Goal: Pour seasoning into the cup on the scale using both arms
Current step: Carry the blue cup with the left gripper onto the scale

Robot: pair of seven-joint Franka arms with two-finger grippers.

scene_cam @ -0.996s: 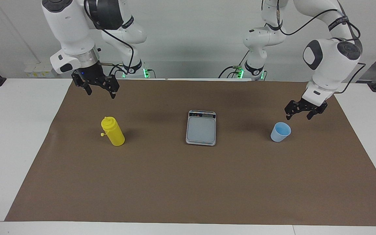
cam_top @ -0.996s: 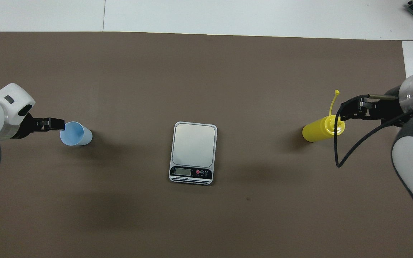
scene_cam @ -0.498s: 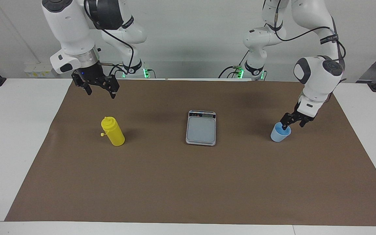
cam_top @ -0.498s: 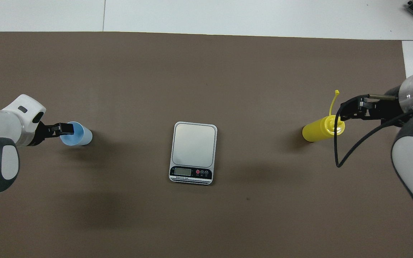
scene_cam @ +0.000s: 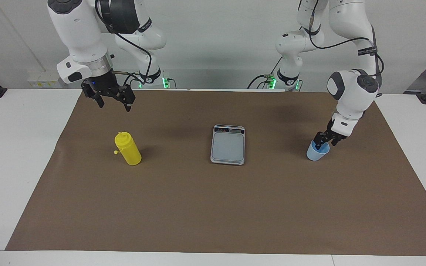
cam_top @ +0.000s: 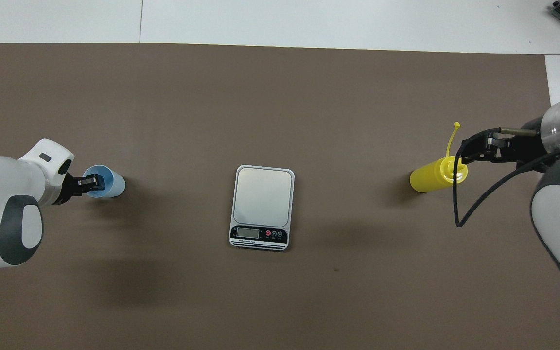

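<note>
The left hand [scene_cam: 324, 142] has come down since a second ago: then it hung in the air above the cup [scene_cam: 317, 152], and now it sits at the cup's rim, one finger dipped inside and the other outside the wall on the side away from the scale [scene_cam: 227, 144]. Its fingers have narrowed from wide toward a pinch on that wall; whether they already clamp it I cannot tell. I judge the pick-up of the cup to be the step in hand, with the carry to the scale yet to come.

The cup stands upright on the worktop [scene_cam: 213, 207], well apart from the scale toward the left arm's end. The scale's plate is bare.

The right hand [scene_cam: 112, 99] waits, fingers spread wide and holding nothing, in the air over the worktop near the seasoning [scene_cam: 128, 149]. The seasoning stands well apart from the scale toward the right arm's end, untouched.
</note>
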